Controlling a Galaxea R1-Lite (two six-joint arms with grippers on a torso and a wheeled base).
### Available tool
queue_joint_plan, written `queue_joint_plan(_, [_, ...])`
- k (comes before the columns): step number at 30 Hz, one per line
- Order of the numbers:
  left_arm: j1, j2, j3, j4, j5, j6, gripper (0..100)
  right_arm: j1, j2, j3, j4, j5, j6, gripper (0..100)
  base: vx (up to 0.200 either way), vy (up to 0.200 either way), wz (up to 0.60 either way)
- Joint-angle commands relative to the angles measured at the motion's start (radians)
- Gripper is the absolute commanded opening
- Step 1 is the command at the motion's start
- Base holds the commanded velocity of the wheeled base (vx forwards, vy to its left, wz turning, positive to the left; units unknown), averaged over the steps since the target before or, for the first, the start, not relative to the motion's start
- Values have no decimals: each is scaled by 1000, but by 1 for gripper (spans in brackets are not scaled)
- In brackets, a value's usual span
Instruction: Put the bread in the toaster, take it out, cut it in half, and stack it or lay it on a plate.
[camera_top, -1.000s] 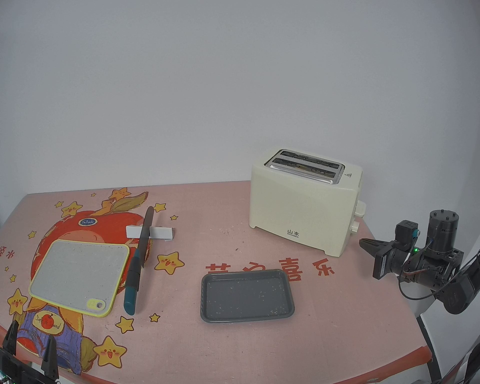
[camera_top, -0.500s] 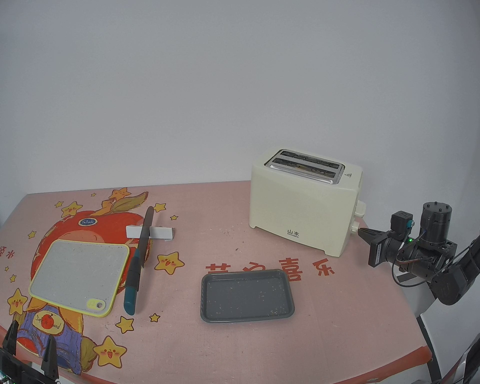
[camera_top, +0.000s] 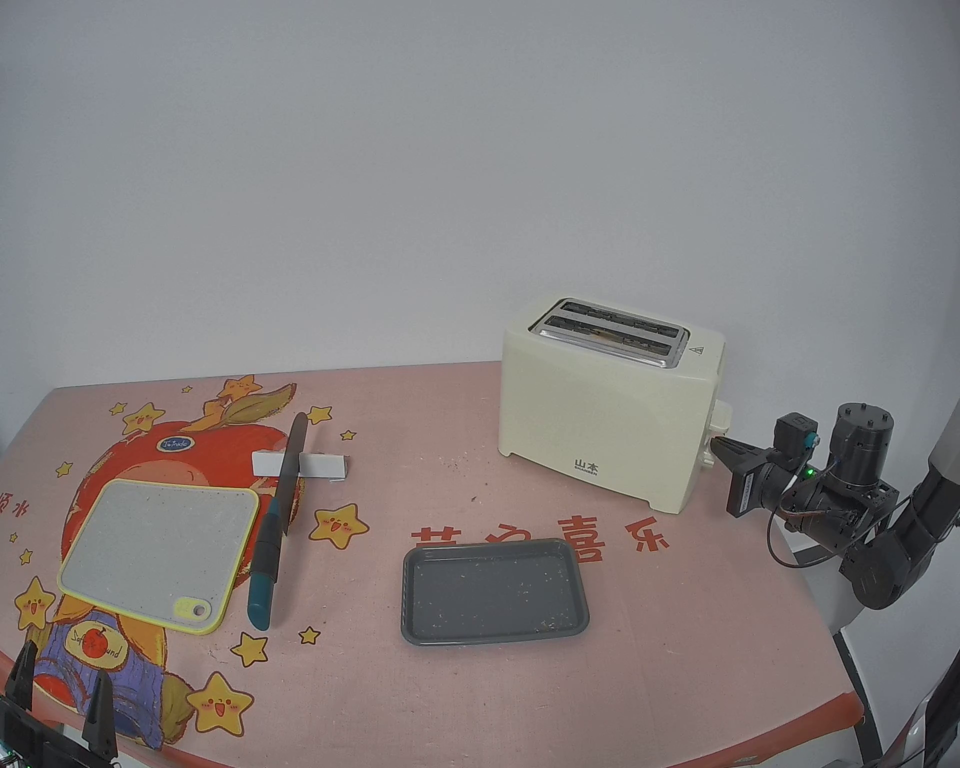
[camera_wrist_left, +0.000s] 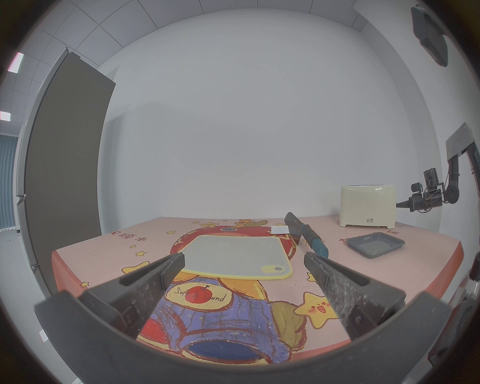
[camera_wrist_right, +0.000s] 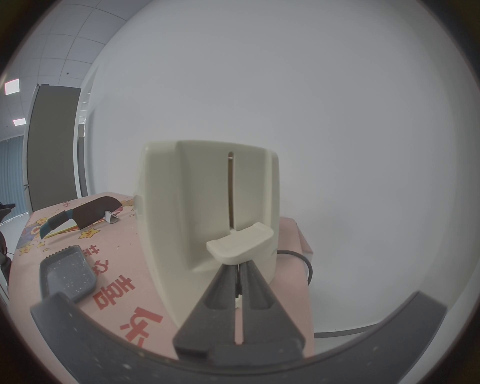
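- bench (camera_top: 700, 640): nothing on it has shifted in the last second. Only the right arm has moved.
- toaster (camera_top: 610, 410): stands at the bench's right rear. I cannot tell whether the bread sits in the slots.
- cutting board (camera_top: 155, 550): bare, at front left.
- plate (camera_top: 495, 635): bare apart from crumbs, in front of the toaster.
- knife (camera_top: 275, 520): lies beside the board, blade propped on a white rest (camera_top: 325, 465).
- right claw (camera_wrist_right: 239, 280): has come in from off the bench's right edge to the toaster's side. Fingers are together, tips just under the lever.
- left claw (camera_wrist_left: 243, 260): fingers apart, holding nothing, low at the front left corner.
- lever (camera_wrist_right: 240, 243): at the bottom of its slot. My read is that the bread is down and the next step is to lift the lever and pop it.
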Motion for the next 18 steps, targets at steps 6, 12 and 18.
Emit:
queue_joint_plan(6, [0,-16,18,0,0,1,100,4,6,15,-2,1,-2,0,0,0,0])
queue_joint_plan(12, [0,-16,18,0,0,1,100,10,4,26,-3,1,-2,0,0,0,0])
queue_joint_plan(18, [0,-16,18,0,0,1,100,9,6,27,-3,1,-4,0,0,0,0])
